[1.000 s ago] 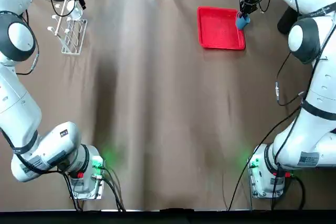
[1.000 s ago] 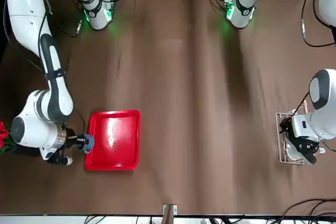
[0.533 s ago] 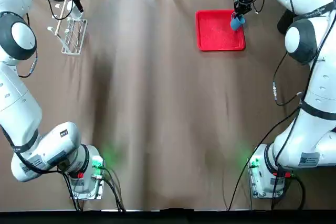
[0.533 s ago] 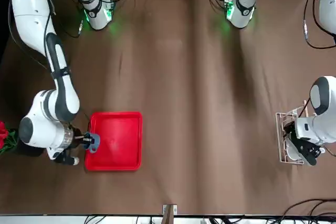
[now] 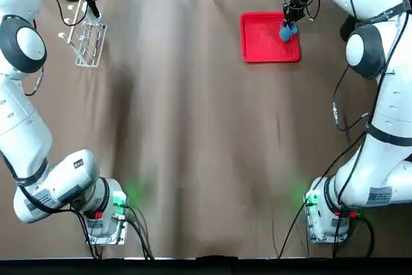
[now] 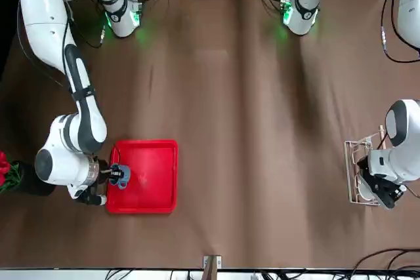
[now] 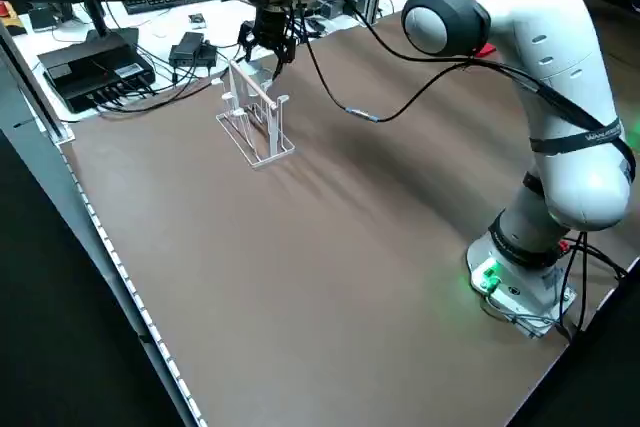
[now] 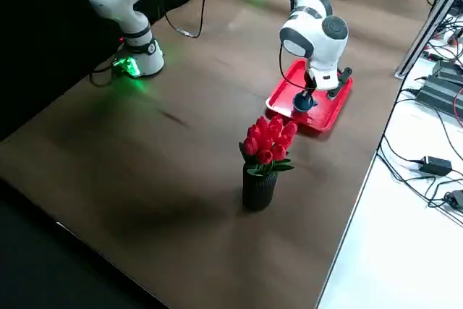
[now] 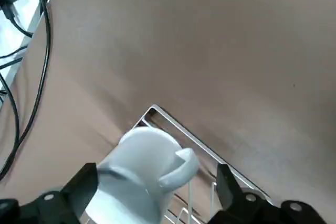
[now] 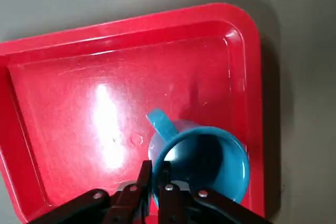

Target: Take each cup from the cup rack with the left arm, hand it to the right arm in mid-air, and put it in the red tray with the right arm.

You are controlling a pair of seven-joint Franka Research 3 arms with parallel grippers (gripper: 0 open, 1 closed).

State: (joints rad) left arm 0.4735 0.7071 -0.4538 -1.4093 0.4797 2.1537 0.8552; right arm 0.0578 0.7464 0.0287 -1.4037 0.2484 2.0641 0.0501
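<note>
- The right gripper (image 10: 153, 186) is pinched shut on the rim of the light blue mug (image 10: 202, 157), one finger inside the wall and one outside, holding it over the red tray (image 5: 260, 46).
- In the top view the mug (image 5: 286, 31) sits toward the tray's 3 o'clock edge, close to the low rim; whether its base touches the tray floor cannot be told.
- The step in hand looks like the set-down. To do it well, I would bring the mug a little toward the tray's centre, lower it straight until the base seats flat, then part the fingers and lift vertically so the inner finger does not drag the rim.
- The handle points toward the tray's middle in the right wrist view, clear of the fingers, so release should be clean.
- The left gripper (image 9: 152, 198) is spread open around the white mug (image 9: 139, 169) at the cup rack (image 5: 87, 44), at the table's 10 o'clock corner; contact is not visible.
</note>
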